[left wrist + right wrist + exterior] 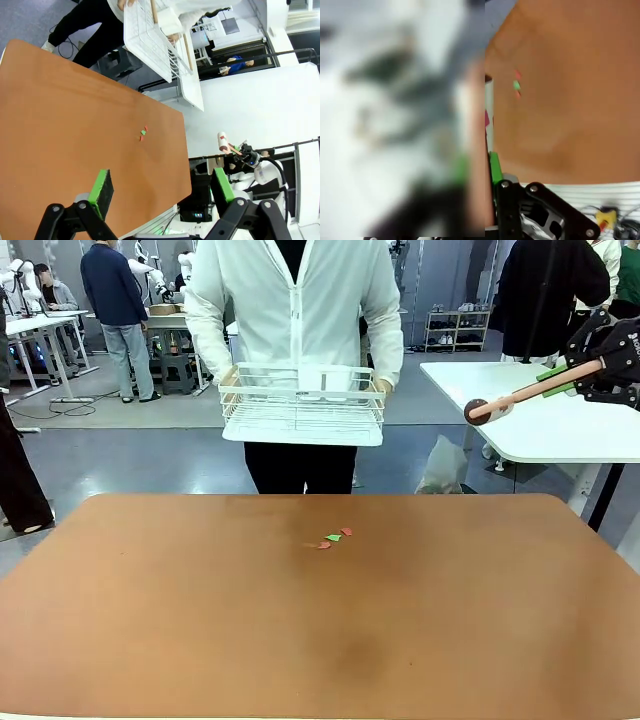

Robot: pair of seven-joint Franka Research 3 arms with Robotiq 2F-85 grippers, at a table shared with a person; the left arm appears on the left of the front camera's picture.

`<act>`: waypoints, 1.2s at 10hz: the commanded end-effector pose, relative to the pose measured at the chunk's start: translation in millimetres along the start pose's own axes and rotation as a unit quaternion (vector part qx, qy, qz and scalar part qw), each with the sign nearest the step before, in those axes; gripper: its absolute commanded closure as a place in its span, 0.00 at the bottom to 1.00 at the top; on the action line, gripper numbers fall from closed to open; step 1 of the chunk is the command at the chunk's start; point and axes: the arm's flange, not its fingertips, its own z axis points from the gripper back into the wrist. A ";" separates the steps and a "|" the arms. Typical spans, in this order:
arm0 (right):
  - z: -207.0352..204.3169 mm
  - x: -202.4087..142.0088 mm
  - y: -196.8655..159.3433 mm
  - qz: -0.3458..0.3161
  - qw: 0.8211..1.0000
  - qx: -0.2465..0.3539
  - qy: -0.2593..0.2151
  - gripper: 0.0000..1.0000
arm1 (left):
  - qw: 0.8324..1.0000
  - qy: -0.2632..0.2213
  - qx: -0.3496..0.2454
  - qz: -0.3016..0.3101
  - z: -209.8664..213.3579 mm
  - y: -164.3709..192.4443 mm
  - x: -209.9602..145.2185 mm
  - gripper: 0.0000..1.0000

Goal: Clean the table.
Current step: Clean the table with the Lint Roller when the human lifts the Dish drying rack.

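Observation:
The table has a matte reddish-brown top. A few small red and green scraps lie near its middle, and I also see the scraps in the left wrist view and the scraps in the right wrist view. My right gripper is raised at the far right, off the table, shut on a long wooden-handled tool with a dark round head. The tool's handle runs up between that gripper's green pads. My left gripper hangs high over the table's edge, open and holding nothing.
A person in a white jacket stands at the far edge holding a white wire rack above the floor, just beyond the table. A white-topped table stands at the back right, under the tool. The left half of the right wrist view is blurred.

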 end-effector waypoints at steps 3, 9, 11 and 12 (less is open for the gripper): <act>-69.7 68.4 28.0 0.206 0.969 -0.050 0.128 0.79 | 1.000 -0.003 -0.012 -0.002 2.3 -0.2 0.1 0.00; -178.6 87.9 -6.7 0.243 0.956 -0.095 0.137 0.79 | 1.000 -0.003 -0.012 -0.002 2.3 -0.2 0.1 0.00; -184.6 95.6 -18.2 0.239 0.955 -0.096 0.148 0.79 | 1.000 -0.003 -0.012 -0.002 2.3 -0.2 0.1 0.00; -184.6 95.6 -18.2 0.239 0.955 -0.096 0.148 0.79 | 1.000 -0.003 -0.012 -0.002 2.3 -0.2 0.1 0.00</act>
